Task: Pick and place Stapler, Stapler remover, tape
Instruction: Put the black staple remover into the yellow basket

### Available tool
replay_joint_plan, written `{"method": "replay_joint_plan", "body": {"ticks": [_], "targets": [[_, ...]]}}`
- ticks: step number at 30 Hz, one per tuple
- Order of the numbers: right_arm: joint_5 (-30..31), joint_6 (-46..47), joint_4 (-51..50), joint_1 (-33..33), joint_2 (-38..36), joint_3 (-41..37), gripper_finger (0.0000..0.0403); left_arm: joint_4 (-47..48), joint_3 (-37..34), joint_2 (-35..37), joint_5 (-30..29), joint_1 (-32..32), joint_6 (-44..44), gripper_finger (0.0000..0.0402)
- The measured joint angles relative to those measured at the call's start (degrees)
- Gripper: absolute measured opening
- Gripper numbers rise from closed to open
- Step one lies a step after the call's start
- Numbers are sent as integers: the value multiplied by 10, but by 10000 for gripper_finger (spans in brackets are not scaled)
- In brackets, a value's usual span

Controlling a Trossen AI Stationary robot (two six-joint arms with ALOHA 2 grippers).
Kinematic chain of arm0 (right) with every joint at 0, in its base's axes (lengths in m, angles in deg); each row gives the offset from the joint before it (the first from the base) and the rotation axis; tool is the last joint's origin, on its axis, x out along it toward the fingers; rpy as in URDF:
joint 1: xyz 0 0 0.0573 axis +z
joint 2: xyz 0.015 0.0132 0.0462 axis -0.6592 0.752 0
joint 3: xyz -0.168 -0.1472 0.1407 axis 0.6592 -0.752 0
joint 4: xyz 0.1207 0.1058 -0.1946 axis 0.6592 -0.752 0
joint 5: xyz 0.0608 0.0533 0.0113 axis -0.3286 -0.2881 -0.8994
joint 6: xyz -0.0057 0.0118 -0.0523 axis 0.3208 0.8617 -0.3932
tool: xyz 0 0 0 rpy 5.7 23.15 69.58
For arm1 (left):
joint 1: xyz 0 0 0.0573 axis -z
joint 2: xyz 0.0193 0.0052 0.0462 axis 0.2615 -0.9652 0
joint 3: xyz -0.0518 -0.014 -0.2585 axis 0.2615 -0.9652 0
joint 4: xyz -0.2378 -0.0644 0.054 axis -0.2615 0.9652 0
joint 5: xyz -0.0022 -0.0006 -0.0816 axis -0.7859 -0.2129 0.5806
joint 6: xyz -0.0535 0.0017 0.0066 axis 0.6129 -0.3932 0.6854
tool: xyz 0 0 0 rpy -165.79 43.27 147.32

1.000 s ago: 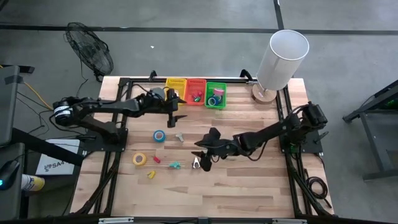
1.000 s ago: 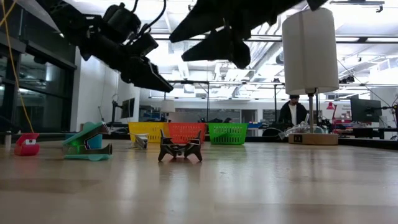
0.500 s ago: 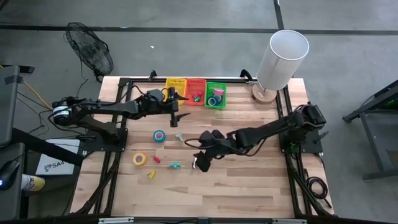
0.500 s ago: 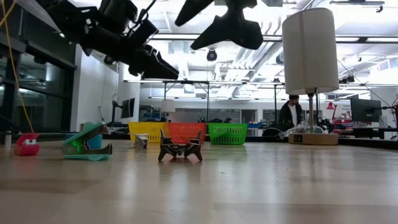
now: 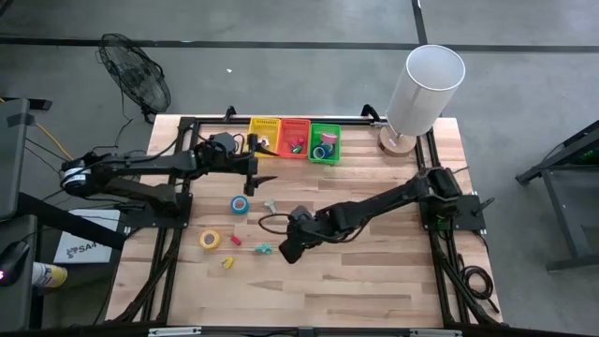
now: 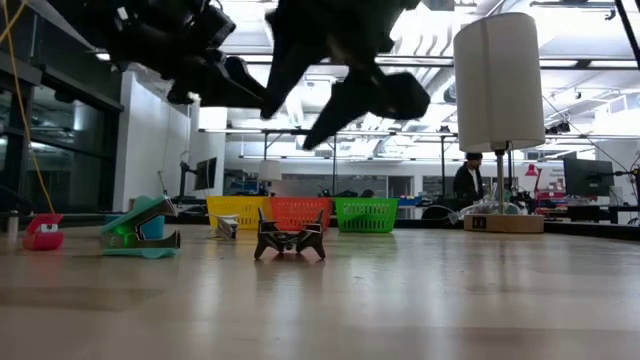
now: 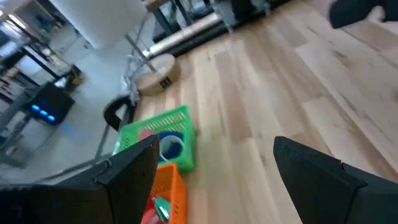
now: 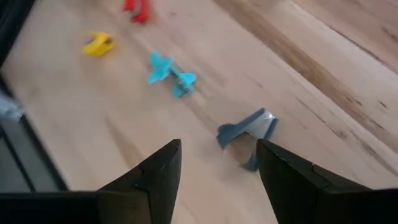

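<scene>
The left gripper point(image 5: 265, 177) hovers above the table's back-left part, fingers spread wide and holding nothing. A blue tape roll point(image 5: 241, 203) lies at its seven o'clock, with a yellow tape roll point(image 5: 210, 240) farther the same way. The green basket point(image 5: 325, 142) sits at its two o'clock.

The right gripper point(image 8: 219, 149) hangs over the dark staple remover point(image 8: 249, 134) near table centre, its fingers parted and gripping nothing. A teal staple remover point(image 5: 263, 249) lies just beside it at nine o'clock.

The step in hand looks like the approach to pick the dark remover. Next the gripper likely needs to descend squarely, straddle the remover, then close.
</scene>
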Motion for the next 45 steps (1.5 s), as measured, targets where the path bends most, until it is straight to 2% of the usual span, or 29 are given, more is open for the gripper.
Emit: {"method": "replay_joint_plan", "body": {"ticks": [6,14,24,39,45], "targets": [[48,61,1,0,35,-1,199,43,0,26,-4,30,-11,312],[64,103,19,1,69,-2,199,53,0,56,-5,64,-53,312],[106,128,9,9,75,-2,199,48,0,78,-23,63,-52,312],[96,162,48,28,112,-1,199,53,0,78,-26,63,-42,312],[82,124,48,39,112,-1,199,52,0,78,-26,63,-42,312]]}}
